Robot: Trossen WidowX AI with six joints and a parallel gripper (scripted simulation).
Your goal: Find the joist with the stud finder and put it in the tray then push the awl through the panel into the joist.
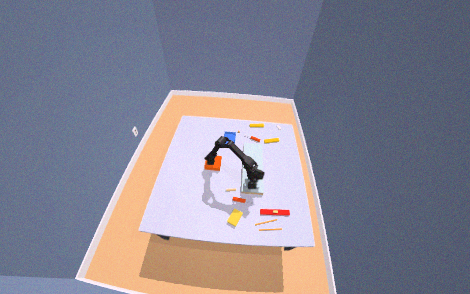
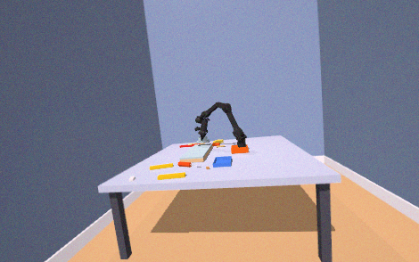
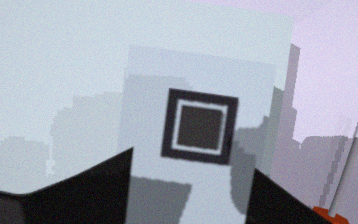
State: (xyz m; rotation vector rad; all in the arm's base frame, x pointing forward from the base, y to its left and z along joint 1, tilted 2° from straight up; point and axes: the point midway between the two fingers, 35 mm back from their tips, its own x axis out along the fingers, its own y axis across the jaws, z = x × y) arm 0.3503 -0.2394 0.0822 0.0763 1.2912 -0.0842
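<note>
My gripper [image 1: 252, 185] [image 2: 202, 137] [image 3: 188, 160] is shut on the pale stud finder [image 2: 203, 140] [image 3: 150, 110], over the near end of the panel in the top view. The finder's square display [image 3: 200, 125] is dark. Whether the finder touches the panel I cannot tell. The pale floor panel [image 1: 256, 151] [image 2: 195, 156] [image 3: 60, 45] lies flat; the joist is hidden. The blue tray [image 1: 230, 135] [image 2: 222, 161] holds nothing visible. One red-handled tool [image 1: 255, 139] [image 2: 184, 164] lies beside the panel's far end, another red handle [image 1: 239, 199] near its near end. Which is the awl I cannot tell.
A red level [image 1: 282, 213], a yellow block [image 1: 235, 218] and thin sticks [image 1: 270, 229] lie beyond the panel's near end. Two yellow bars [image 1: 256, 125] [image 1: 271, 140] lie at the far end. The arm stands on an orange base [image 1: 216, 166] [image 2: 240, 151] left of the panel in the top view.
</note>
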